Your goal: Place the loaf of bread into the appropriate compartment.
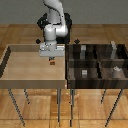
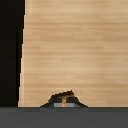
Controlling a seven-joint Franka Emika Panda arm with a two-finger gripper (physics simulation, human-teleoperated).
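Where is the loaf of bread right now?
In the exterior view, the loaf of bread sits under the claw, over the light tray, near its right wall.

Soft, even light fills both pictures. Everything looks small and blurry, with no glare. The dark tray (image 1: 95, 67) looks shadowy inside.

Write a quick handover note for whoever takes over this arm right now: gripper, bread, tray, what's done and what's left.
Gripper: over the light tan tray, near its edge beside the dark divided tray. The loaf of bread sits at the fingertips; whether it is gripped cannot be told.
Done: the gripper has reached the loaf; the loaf is still over the tan tray.
Left: carry it to the divided tray and release it in the right compartment. Some cells hold small grey blocks.
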